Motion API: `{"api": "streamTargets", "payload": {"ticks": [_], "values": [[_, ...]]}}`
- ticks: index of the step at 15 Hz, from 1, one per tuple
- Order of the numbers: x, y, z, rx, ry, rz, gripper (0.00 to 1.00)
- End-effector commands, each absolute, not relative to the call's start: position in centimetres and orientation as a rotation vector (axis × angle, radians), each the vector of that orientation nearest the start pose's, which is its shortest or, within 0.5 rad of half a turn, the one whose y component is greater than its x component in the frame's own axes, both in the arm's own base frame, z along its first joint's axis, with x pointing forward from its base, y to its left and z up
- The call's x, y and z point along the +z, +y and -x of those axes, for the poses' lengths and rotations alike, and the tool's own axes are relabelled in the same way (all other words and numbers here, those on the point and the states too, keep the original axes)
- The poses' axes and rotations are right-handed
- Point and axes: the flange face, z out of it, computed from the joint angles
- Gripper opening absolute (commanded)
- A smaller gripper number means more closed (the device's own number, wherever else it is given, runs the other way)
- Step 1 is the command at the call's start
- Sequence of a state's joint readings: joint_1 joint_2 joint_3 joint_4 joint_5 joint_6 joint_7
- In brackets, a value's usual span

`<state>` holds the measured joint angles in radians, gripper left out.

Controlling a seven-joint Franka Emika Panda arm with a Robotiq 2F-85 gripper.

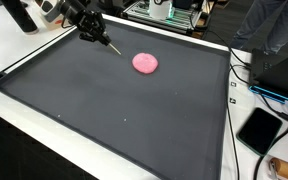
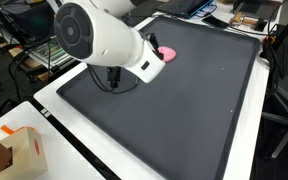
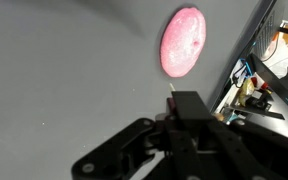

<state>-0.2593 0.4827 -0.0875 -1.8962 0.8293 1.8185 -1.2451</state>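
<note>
A flat, round pink piece [image 1: 145, 63] lies on the big black mat [image 1: 114, 110], toward its far side. It shows in both exterior views and lies near the top of the wrist view [image 3: 182, 42]. My gripper [image 1: 92, 30] hangs over the mat's far left corner, shut on a thin stick [image 1: 112, 46] whose tip points down toward the pink piece and stops short of it. In the wrist view the black fingers [image 3: 174, 103] are pressed together and only the stick's pale tip [image 3: 171, 92] pokes out. In an exterior view the white arm [image 2: 99, 35] hides the gripper.
The mat [image 2: 194, 100] covers most of a white table. A dark phone or tablet [image 1: 260, 128] and cables lie off its right edge. A cardboard box [image 2: 14, 150] sits at a table corner. Shelves and clutter ring the table.
</note>
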Motion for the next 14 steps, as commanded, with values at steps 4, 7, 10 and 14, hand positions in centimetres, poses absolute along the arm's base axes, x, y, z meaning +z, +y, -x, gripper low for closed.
{"api": "streamTargets", "payload": {"ticks": [4,7,10,14], "values": [[24.8,-13.0,-56.7,-0.184,-0.508,2.236,0.03],[26.4,-12.1,-57.0,-0.192,-0.539,2.236,0.03],[28.6,-11.1,-57.3,-0.196,-0.575,2.247,0.03],[31.3,-9.6,-57.6,-0.174,-0.616,2.278,0.03]]}}
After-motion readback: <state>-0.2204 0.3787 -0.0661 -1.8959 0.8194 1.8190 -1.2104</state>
